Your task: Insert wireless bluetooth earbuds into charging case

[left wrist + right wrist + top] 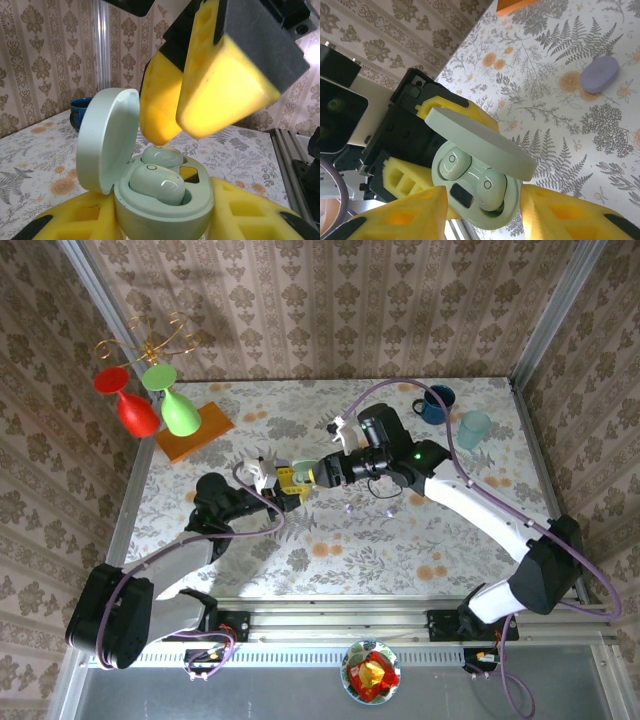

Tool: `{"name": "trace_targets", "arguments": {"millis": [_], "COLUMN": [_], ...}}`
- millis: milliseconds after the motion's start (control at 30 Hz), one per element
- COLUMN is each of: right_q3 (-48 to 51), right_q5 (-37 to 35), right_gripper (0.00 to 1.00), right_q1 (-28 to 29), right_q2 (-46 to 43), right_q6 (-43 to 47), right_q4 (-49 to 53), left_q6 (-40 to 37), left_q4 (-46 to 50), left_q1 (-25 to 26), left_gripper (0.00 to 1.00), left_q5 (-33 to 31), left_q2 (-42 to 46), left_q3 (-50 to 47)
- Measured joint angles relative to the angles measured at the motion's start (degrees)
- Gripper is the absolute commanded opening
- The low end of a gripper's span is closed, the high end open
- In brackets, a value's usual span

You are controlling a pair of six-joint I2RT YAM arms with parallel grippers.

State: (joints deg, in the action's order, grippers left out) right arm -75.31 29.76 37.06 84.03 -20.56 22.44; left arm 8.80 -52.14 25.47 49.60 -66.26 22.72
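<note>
Earbuds [157, 182] sat in both wells of the open mint-green charging case [165, 215] — one pale, glossy bud nearer the left wrist camera, the other [162, 156] just behind it. The left claw [162, 200] was clamped on the case's lower shell, with a yellow finger [75, 222] pressed to each side. It held the case over the middle of the table [400, 550], slightly toward the left edge, with the lid [107, 140] swung up on its hinge.

The right claw [180, 131] hung directly above, its yellow fingers [395, 215] parted and gripping nothing. One fingertip stood at the top of the far bud — whether it touched could not be made out.

A closed lilac case [600, 74] lay flat on the floral table, well apart from the held one. Near the far right corner a dark blue mug [435, 403] stood beside a pale teal cup [473, 428]. A red glass [135, 412] and a green glass [180, 412] hung upside down from a gold rack by an orange block [195, 435] near the far left corner.
</note>
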Motion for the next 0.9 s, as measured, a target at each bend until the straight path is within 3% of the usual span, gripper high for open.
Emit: {"name": "trace_targets", "arguments": {"millis": [200, 400, 667, 900], "right_q3": [0.79, -1.6, -9.77, -13.14], "right_q5": [-0.81, -2.38, -4.76, -5.11], "right_gripper": [0.56, 0.58, 0.58, 0.58], "right_q1": [-0.33, -0.26, 0.52, 0.98], "right_q2": [-4.2, -4.33, 2.93, 8.72], "right_q6": [0.31, 1.29, 2.34, 2.14], "right_q4": [-0.02, 0.94, 3.43, 5.38], "left_q6": [-1.18, -7.43, -15.34, -17.94], "left_q4": [0.26, 6.27, 9.29, 8.79], "left_q1": [0.0, 3.56, 5.92, 6.91], "left_gripper": [0.28, 0.28, 0.26, 0.27], "left_q5": [-1.38, -8.5, -16.28, -18.25], "left_q2": [0.07, 2.1, 3.02, 3.06], "left_q3": [0.0, 0.0, -0.09, -0.7]}}
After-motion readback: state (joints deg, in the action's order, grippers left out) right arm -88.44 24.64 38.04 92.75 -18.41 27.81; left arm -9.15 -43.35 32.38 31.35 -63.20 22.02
